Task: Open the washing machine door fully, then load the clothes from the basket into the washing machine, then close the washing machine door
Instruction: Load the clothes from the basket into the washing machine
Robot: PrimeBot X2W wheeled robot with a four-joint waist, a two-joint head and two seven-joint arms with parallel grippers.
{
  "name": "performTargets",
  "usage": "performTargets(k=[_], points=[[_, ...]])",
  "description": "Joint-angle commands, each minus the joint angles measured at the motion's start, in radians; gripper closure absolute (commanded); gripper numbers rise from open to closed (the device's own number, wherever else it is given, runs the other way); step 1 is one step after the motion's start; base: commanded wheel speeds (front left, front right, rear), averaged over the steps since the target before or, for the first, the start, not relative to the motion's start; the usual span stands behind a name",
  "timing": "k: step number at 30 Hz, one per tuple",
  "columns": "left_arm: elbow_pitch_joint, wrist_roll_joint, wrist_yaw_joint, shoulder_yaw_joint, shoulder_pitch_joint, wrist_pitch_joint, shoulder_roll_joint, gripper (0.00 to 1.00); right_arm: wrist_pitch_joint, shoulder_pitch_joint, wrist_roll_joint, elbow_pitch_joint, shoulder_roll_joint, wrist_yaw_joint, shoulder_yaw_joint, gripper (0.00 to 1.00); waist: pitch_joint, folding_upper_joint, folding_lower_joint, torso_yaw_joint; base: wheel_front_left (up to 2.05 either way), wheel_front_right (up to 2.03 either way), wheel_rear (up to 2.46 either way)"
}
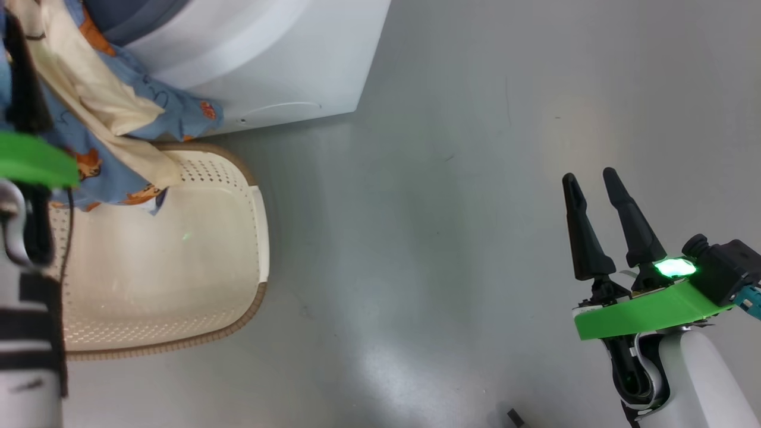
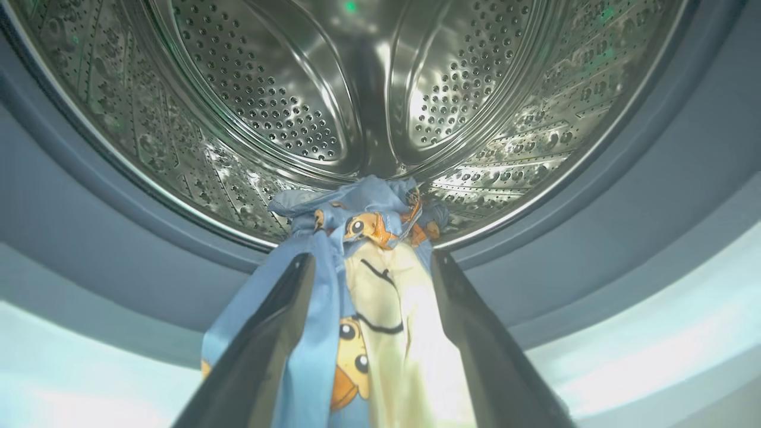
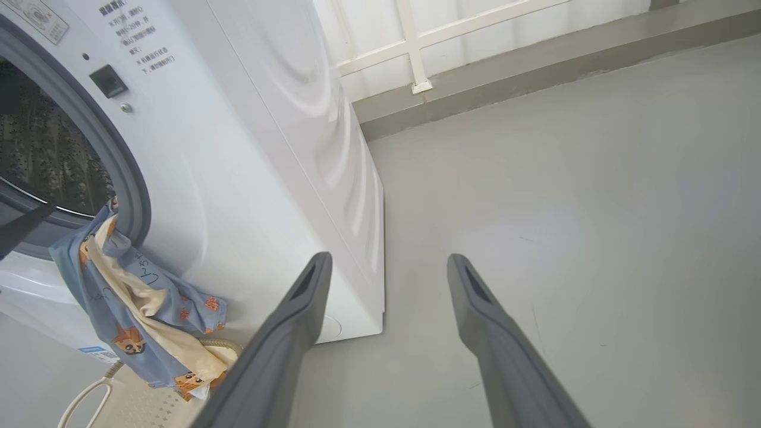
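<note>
My left gripper (image 2: 371, 264) is open around the clothes (image 2: 368, 291), light-blue fabric with orange figures and a cream piece, at the lower lip of the steel drum (image 2: 285, 101) inside the grey gasket (image 2: 71, 226). In the head view the clothes (image 1: 113, 119) hang from the washing machine (image 1: 285, 65) mouth down into the cream basket (image 1: 261, 238), beside my left arm (image 1: 30, 160). The right wrist view shows the clothes (image 3: 137, 303) draped over the machine (image 3: 250, 178) front. My right gripper (image 1: 590, 176) is open over bare floor, far right of the basket. The door is out of view.
Grey floor (image 1: 446, 208) stretches between the basket and my right arm. The right wrist view shows a grey kerb (image 3: 535, 65) and a white railing (image 3: 416, 47) behind the machine. A small dark object (image 1: 514, 416) lies on the floor near the bottom edge.
</note>
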Motion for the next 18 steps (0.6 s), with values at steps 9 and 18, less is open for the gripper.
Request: performTargets(k=[9, 18], points=[[-0.209, -0.008, -0.002, 0.037, 0.275, -0.005, -0.006, 0.00, -0.005, 0.048, -0.001, -0.030, -0.024, 0.003, -0.004, 0.00, -0.005, 0.0000, 0.0000, 0.028, 0.00, 0.00, 0.00], [-0.344, -0.008, -0.002, 0.095, 0.489, -0.005, -0.078, 0.00, -0.005, 0.047, -0.002, -0.029, -0.034, 0.003, -0.003, 0.00, -0.006, 0.0000, 0.0000, 0.039, 0.00, 0.00, 0.00]])
